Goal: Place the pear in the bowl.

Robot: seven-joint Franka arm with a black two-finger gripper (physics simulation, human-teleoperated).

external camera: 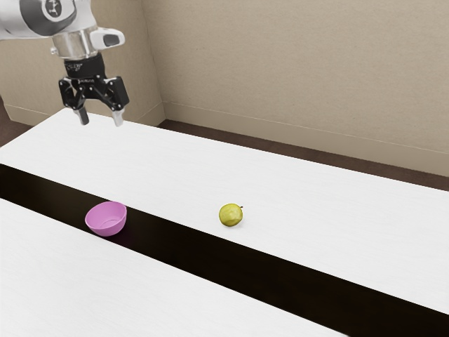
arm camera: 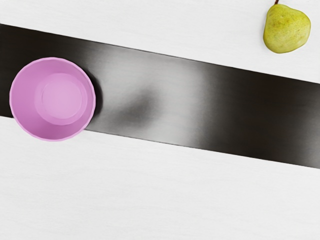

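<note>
Black gripper (external camera: 101,120) hangs empty, fingers spread wide, presumably to fit the pear (external camera: 231,215) at the exterior view's three o'clock from the upright pink bowl (external camera: 106,228).

The white worktop (external camera: 175,165) looks smooth and matt, with a faint grain like painted wood. The dark strip (arm camera: 240,112) running through it is glossy, and in the middle of the wrist view it carries a blurred pale sheen. At that view's left the pink bowl (arm camera: 62,97) looks like smooth plastic, softly shiny inside; at its upper right the pear (arm camera: 286,30) has smooth, faintly mottled skin. In the exterior view's upper left, the arm (external camera: 21,20) has a smooth white shell and a metallic-looking collar (external camera: 74,43) above the hard black gripper (external camera: 101,121). The wall (external camera: 295,67) behind looks matt and slightly rough.
</note>
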